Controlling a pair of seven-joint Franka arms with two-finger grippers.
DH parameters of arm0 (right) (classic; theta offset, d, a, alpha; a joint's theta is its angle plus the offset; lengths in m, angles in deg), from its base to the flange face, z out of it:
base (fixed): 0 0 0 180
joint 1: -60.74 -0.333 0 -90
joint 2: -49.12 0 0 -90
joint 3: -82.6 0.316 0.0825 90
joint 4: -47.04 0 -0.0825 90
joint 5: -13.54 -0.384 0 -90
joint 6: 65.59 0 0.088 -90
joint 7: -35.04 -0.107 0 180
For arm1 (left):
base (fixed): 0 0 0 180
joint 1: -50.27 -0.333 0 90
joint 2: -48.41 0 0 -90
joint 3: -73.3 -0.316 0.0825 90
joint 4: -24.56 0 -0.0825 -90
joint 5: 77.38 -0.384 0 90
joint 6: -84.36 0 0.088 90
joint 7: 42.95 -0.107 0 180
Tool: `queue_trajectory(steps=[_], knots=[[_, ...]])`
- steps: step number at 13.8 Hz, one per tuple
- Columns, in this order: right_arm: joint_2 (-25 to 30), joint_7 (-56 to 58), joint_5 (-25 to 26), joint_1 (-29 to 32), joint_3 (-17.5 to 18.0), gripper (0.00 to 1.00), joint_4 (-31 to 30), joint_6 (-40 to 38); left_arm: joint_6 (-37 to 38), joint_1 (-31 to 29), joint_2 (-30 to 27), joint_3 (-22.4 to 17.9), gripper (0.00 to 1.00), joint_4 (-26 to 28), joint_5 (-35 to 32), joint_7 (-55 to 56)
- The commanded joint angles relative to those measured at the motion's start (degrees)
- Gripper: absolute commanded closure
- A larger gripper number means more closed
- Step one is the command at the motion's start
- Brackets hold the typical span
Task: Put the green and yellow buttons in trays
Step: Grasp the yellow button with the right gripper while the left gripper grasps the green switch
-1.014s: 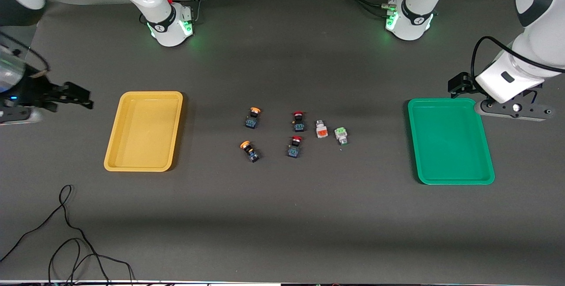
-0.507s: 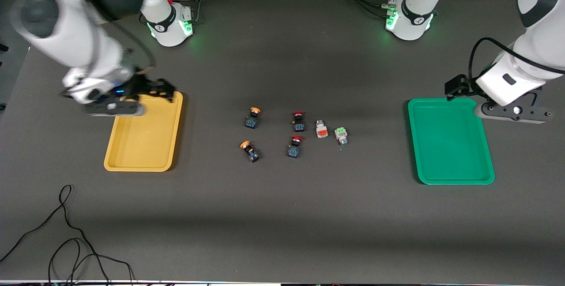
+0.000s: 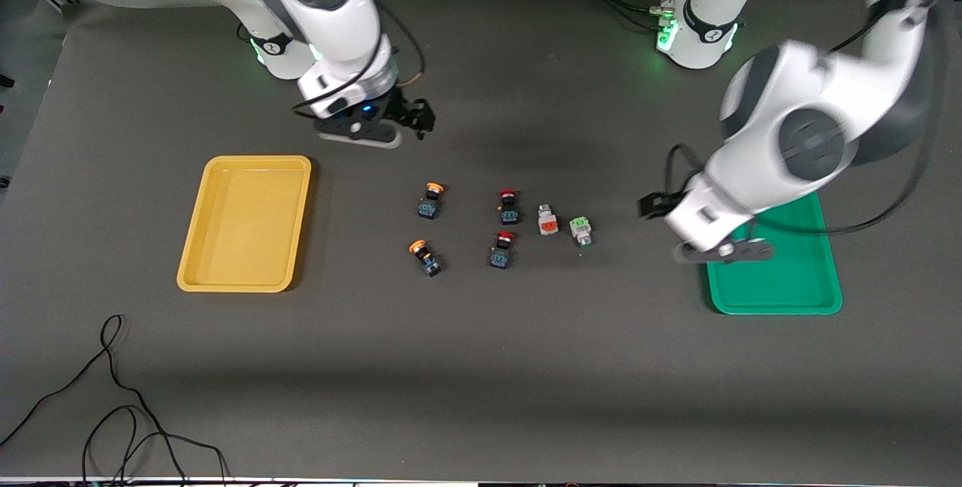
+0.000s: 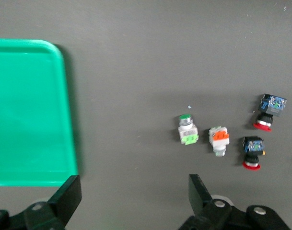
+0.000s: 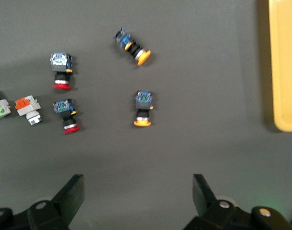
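Left gripper [image 4: 131, 203] over green tray [image 3: 804, 288] edge (fingers apart), right gripper [image 5: 136, 201] spread above bare table, green button [image 4: 187, 129] cap visible only from left wrist and front

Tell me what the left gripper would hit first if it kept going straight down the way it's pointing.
Probably bare table: the left gripper, jaws open, points down at dark mat between the green tray and the green button. Depth is unclear.
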Motion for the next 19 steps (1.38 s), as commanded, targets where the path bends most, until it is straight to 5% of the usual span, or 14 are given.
queue_trajectory(steps=[1,5,11,15,16,17,19], knots=[[0.2,-2.1,0.3,-0.8,-0.8,0.00,-3.4,3.9,-3.9,1.6,5.0,-0.6,0.01,-0.6,0.0,3.5],[-5.5,-2.1,0.3,-0.3,-0.9,0.00,-13.5,22.9,-14.5,4.6,12.2,-0.5,0.02,3.7,0.3,6.0],[-21.6,-2.1,2.3,-0.3,-2.7,0.00,-13.4,41.3,-30.3,8.4,14.0,-0.4,0.02,15.4,0.4,12.5],[-25.9,-2.1,2.3,-0.7,-3.0,0.00,-12.8,46.5,-35.7,8.8,14.5,-0.4,0.05,19.3,0.4,12.5],[-25.9,-2.0,2.4,-0.7,-3.0,0.04,-12.7,46.5,-35.7,9.2,14.6,-0.4,0.35,19.3,0.4,12.5],[-25.9,-1.8,2.4,-0.8,-3.0,0.32,-12.6,46.5,-35.6,9.2,14.4,-0.4,0.98,19.3,0.4,12.6],[-25.9,-1.4,2.5,-0.8,-3.0,0.60,-12.6,46.5,-34.4,8.4,12.9,-0.4,1.00,19.1,0.4,12.9]])
